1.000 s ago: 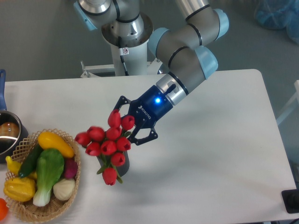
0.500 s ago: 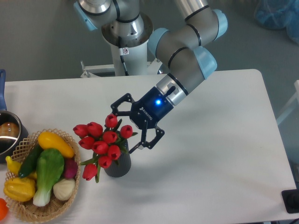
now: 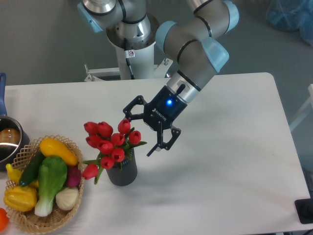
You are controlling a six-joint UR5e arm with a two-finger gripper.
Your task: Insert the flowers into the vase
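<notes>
Bunch of red tulip buds with green stems and leaves standing in the small dark grey ribbed cylindrical vase, blooms leaning left over its rim, one bud drooping low on the left side. Black two-finger gripper just up and right of the vase, fingers spread wide, holding nothing. Woven wicker basket of colourful toy vegetables left of the vase. Metal pot further left, at frame edge. All on white table.
</notes>
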